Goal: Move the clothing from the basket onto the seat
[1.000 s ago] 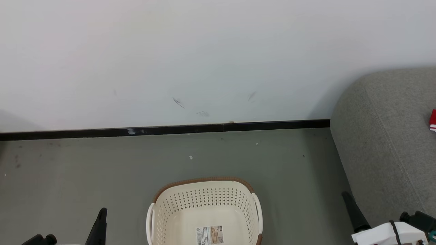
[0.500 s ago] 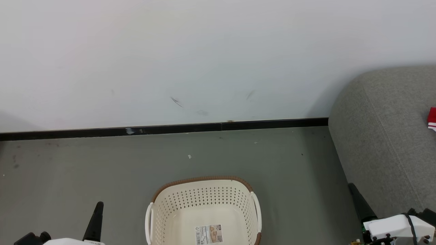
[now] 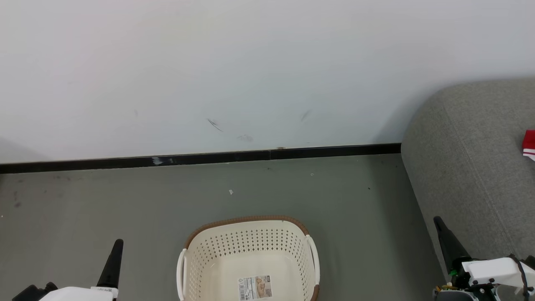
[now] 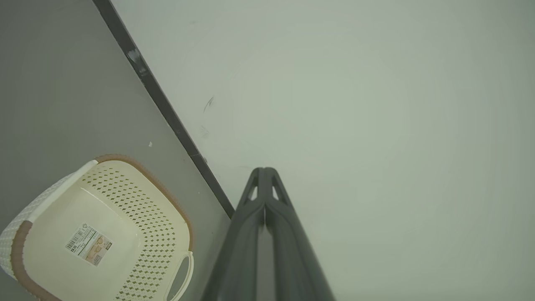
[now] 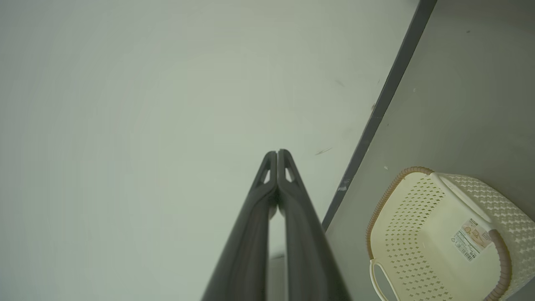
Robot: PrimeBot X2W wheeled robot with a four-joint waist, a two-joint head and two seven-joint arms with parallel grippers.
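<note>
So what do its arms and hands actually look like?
Each hand is a pair of long, dark grey fingers tapering to a point, with small triangular cut-outs near the tips, as on the left gripper and the right gripper. Behind them sit white plastic wrist housings; the right one has a black cable looped over it and small coloured wires beneath.
</note>
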